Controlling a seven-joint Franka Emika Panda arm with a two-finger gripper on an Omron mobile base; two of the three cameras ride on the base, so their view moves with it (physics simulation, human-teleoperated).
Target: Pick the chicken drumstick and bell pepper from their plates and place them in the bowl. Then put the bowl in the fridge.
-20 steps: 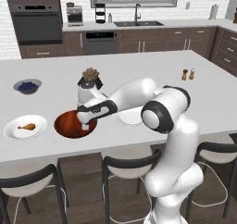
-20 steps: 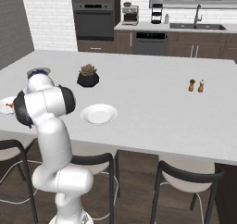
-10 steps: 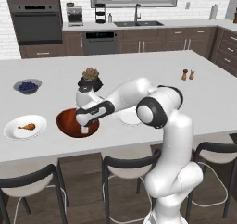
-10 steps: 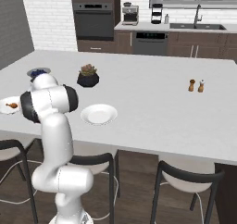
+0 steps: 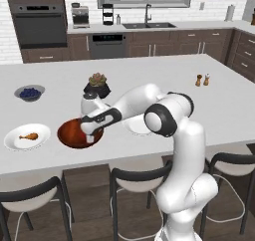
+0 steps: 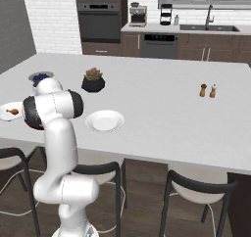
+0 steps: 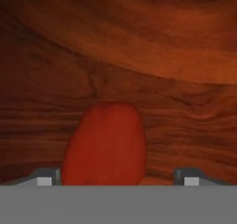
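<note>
Pepper (image 7: 105, 142) lies inside the bowl (image 5: 69, 135), directly ahead of the gripper (image 7: 115, 174) in the hand view, its long axis running away from the fingertips (image 7: 45, 176), which stand wide on either side of it with a clear gap on the right side. The jaws look parted and not gripping; the pepper seems to rest on the wooden floor of the bowl. In the left base view the gripper (image 5: 89, 137) points down into the bowl. The drumstick (image 5: 29, 136) lies on its plate (image 5: 12, 141), well to the left of the gripper, so the next reach goes that way.
</note>
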